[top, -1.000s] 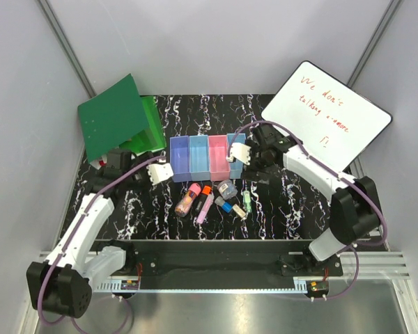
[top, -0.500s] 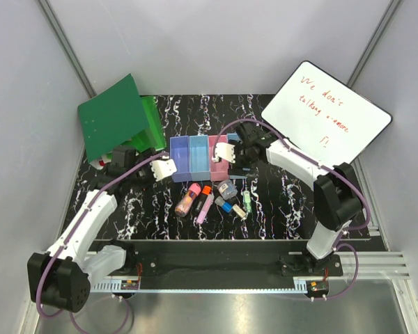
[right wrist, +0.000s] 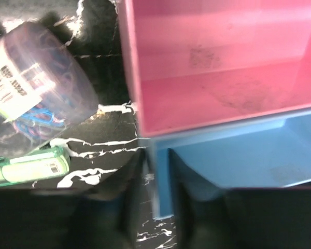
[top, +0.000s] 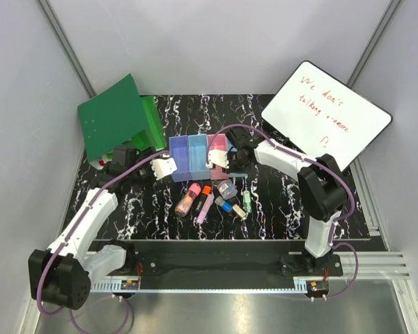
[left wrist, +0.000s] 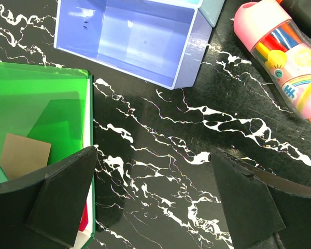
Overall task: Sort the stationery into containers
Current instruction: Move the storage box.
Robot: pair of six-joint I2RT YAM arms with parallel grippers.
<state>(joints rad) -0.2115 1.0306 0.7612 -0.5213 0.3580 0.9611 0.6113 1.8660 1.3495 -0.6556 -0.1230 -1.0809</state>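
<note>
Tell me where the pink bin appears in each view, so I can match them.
Top external: pink bin, third from the left in the row of bins.
Left wrist: not in it; only the purple-blue bin and a light blue bin's corner show.
Right wrist: it fills the upper right.
Shared landmark: the black, white-veined tabletop, in all three.

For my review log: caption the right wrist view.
Right hand straddles a wall of the light blue bin, beside the pink bin.
</note>
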